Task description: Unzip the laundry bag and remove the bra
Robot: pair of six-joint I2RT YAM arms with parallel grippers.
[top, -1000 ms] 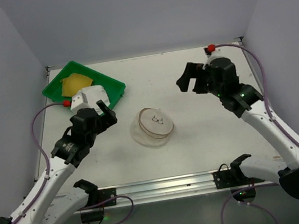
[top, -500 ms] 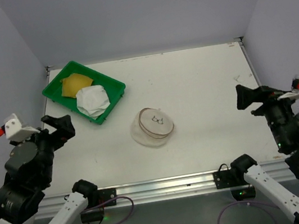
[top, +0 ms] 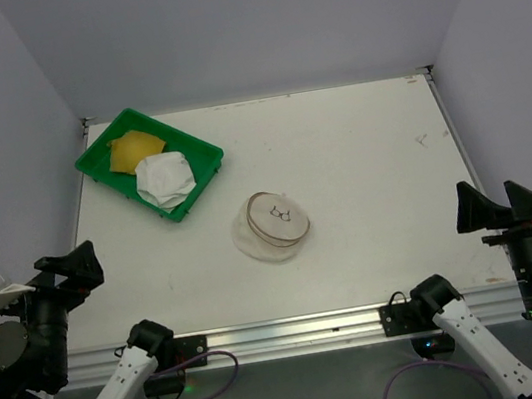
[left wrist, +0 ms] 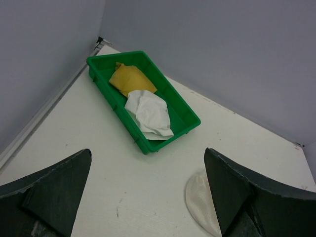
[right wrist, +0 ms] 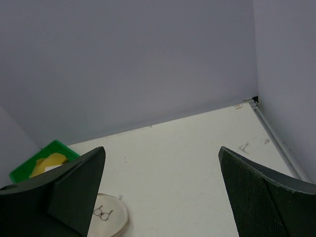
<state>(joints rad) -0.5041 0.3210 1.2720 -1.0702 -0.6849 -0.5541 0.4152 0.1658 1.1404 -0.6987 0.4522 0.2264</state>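
The laundry bag point(top: 271, 226), a round white mesh drum with a small black mark on its lid, lies mid-table. It also shows in the left wrist view point(left wrist: 200, 202) and the right wrist view point(right wrist: 108, 215). One mustard-yellow cloth and one white cloth lie in the green tray point(top: 200, 152), outside the bag; the left wrist view shows them point(left wrist: 143, 101). My left gripper point(top: 69, 266) point(left wrist: 148, 153) is open and empty at the near left edge. My right gripper point(top: 505, 204) point(right wrist: 162, 148) is open and empty at the near right edge. Both are far from the bag.
The green tray point(left wrist: 183, 112) stands at the back left, close to the left wall. Grey walls close the table on three sides. A metal rail point(top: 287, 330) runs along the near edge between the arm bases.
Both arms have pulled back from over the table to the near corners. The left gripper left the tray area, the right left the back right. The bag and the cloths have not moved.
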